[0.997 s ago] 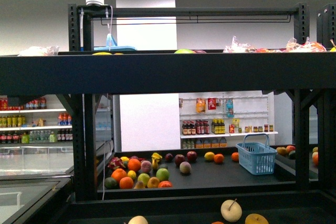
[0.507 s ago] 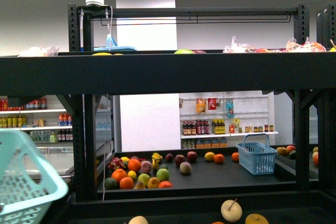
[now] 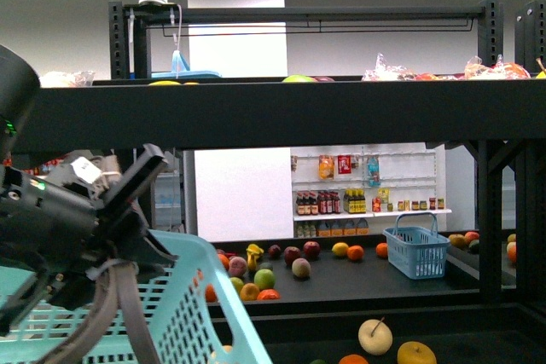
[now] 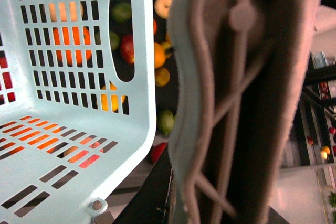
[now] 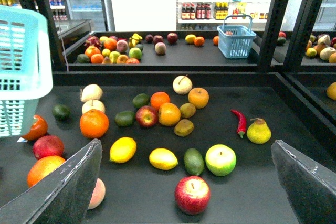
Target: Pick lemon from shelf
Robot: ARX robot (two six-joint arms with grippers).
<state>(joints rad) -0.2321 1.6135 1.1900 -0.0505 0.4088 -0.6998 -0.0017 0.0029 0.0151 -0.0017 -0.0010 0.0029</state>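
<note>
At lower left of the front view, the pale turquoise basket (image 3: 192, 304) & left arm (image 3: 60, 210) now fill the corner; 0.5 s ago only the basket's edge showed. Black shelf (image 3: 281, 117): dark tiers w/ mixed fruit, a small blue basket (image 3: 416, 253) farther back, bottle racks (image 3: 341, 206) on the white wall. Lemon (image 5: 123, 149) lies on the near tier, just beside a 2nd yellow fruit (image 5: 163, 158). R gripper (image 5: 186, 148) hovers above the fruit, fingers spread wide, empty. L gripper (image 3: 141, 249) is at the basket rim; can't tell its grip.

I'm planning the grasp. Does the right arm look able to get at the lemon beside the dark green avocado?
Probably yes. The right gripper hangs over the shelf with jaws open, and the lemon lies uncovered between them; only the avocado sits close beside it.
</note>
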